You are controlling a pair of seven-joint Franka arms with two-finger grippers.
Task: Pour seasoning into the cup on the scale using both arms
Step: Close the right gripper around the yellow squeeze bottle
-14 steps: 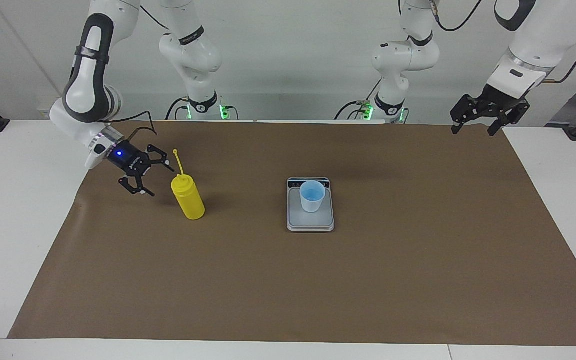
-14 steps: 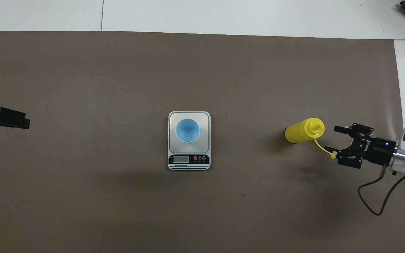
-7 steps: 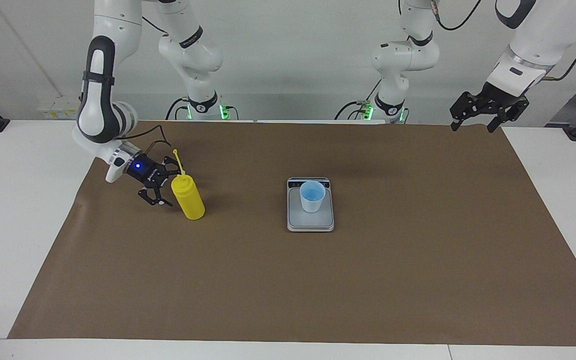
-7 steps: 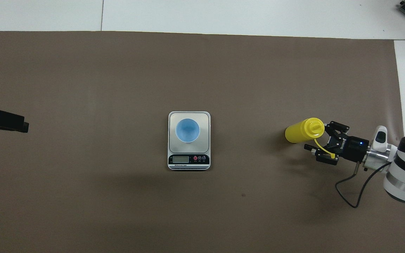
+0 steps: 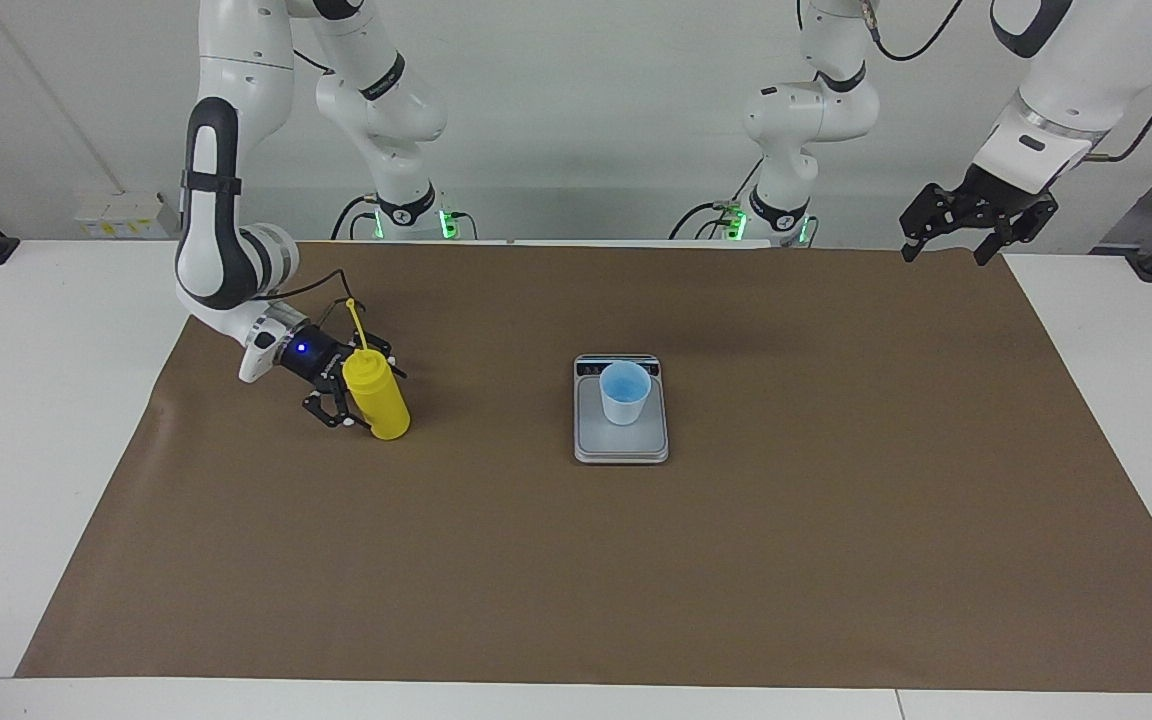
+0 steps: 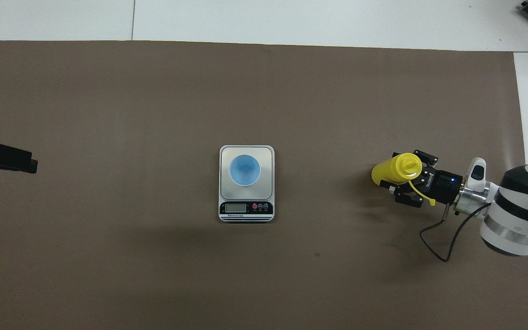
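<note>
We're looking at a table w/ a brown mat [image 5: 576, 560] covering most of it, and the task is barely underway: nothing lifted, nothing poured. The right arm [image 5: 226, 200] is reaching low toward its own end of the mat, while the left arm [image 5: 1046, 90] is waiting, its left gripper [image 5: 948, 250] hanging open over the mat's edge at the left arm's end, holding nothing. Mid-mat, the scale [image 5: 621, 445] is sitting flat w/ its display end nearer the robots, and the cup [image 5: 625, 393] is standing upright on the weighing plate, so that part is already set. The seasoning [image 5: 376, 395] is standing upright on the mat, well apart from the scale, toward the right arm's end, cap strap sticking up. The right gripper [image 5: 356, 395] is straddling the bottle's body w/ fingers spread on either side, not yet squeezing as far as we're judging; contact we can't confirm. Left to do, in our view: close on the bottle, lift, carry it over the cup, tip and pour, prob. w/ the left arm helping.
</note>
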